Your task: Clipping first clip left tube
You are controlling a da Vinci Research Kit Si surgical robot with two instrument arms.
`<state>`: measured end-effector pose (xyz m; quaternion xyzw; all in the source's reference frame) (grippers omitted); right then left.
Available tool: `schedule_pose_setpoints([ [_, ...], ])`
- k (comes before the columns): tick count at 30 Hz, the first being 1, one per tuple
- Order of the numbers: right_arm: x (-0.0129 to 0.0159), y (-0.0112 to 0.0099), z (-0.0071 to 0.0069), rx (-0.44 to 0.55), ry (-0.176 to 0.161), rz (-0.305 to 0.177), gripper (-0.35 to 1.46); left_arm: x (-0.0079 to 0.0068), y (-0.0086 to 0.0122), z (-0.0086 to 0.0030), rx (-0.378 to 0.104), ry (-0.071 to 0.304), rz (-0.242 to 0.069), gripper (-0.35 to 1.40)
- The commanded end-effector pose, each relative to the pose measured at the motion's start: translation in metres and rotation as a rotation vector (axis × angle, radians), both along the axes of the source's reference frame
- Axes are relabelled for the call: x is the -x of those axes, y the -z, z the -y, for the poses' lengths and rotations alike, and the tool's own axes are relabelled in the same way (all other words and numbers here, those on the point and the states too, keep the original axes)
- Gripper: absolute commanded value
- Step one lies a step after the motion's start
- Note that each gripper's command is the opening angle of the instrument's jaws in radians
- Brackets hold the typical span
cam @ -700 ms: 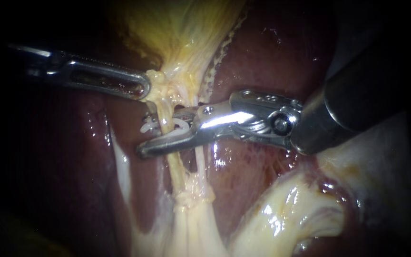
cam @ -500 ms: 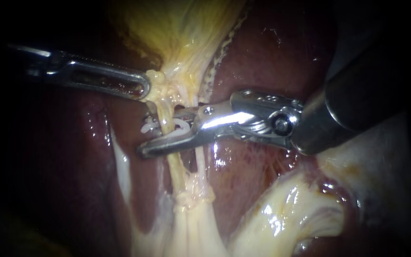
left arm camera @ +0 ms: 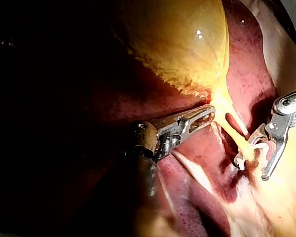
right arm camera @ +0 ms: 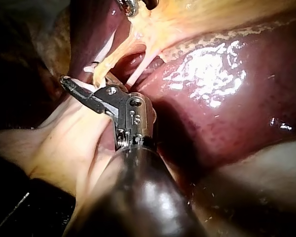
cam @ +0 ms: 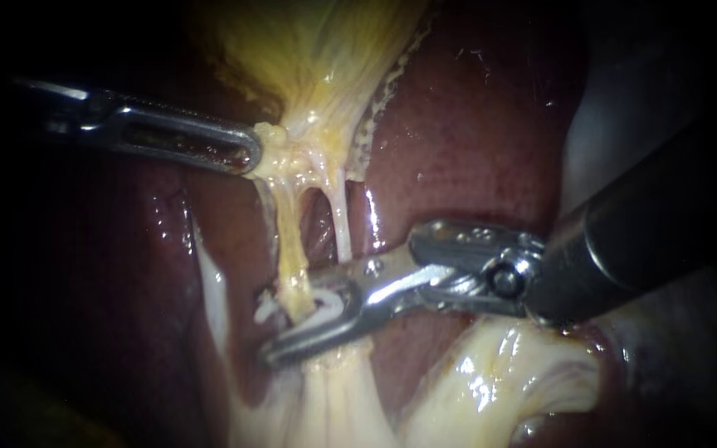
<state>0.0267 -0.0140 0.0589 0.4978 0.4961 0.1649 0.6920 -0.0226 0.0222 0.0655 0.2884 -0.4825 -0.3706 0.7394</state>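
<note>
Beside right tube (cam: 340, 220), jaws of right instrument (cam: 292, 322) still open with unclosed clip (cam: 329, 304) astride left tube (cam: 290, 249)

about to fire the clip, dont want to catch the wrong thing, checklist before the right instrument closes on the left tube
1. left tube lies between the jaws of the right instrument: ok
2. clip sits in those jaws, around the left tube: ok
3. clip's ends reach past the tube's far side: ok
4. right tube outside the clip: cannot tell, it passes behind the upper jaw
5. left instrument at the neck of the gallbladder, both tubes stretched: ok
6. liver clear of the lower jaw: cannot tell
</note>
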Motion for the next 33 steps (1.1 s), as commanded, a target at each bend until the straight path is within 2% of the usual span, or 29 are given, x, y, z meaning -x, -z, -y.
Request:
schedule_pose_setpoints([
  [1, 0.0, -0.0001, 0.0003, 0.001, 0.014, -0.006, 0.4, 0.0, 0.0, 0.0, 0.0, 0.0, 0.0, -0.35],
  [4, -0.0001, -0.0002, 0.0007, 0.008, 0.016, -0.008, 0.4, 0.0, 0.0001, 0.0, 0.0, 0.0, 0.0, -0.35],
  [9, -0.0002, -0.0004, 0.0003, 0.01, 0.013, -0.009, 0.3, 0.0, 0.0001, 0.0, 0.0, 0.0, 0.0, -0.35],
  [12, -0.0002, -0.0006, 0.0, 0.009, 0.012, -0.008, 0.12, 0.0, 0.0001, 0.0, 0.0, 0.0, 0.0, -0.35],
  [13, -0.0002, -0.0006, -0.0001, 0.009, 0.012, -0.008, -0.01, 0.0, 0.0001, 0.0, 0.0, 0.0, 0.0, -0.35],
  [16, -0.0001, -0.0008, -0.0003, -0.001, 0.012, -0.002, -0.23, 0.0, 0.0, 0.0, 0.0, 0.0, 0.0, -0.35],
  [17, 0.0, -0.0009, -0.0003, -0.011, 0.012, 0.004, -0.35, 0.0, 0.0, 0.0, 0.0, 0.0, 0.0, -0.35],
  [33, 0.0004, -0.0014, -0.0006, -0.01, 0.014, 0.003, -0.35, 0.0, 0.0001, 0.0001, 0.0, 0.001, 0.0, -0.35],
])
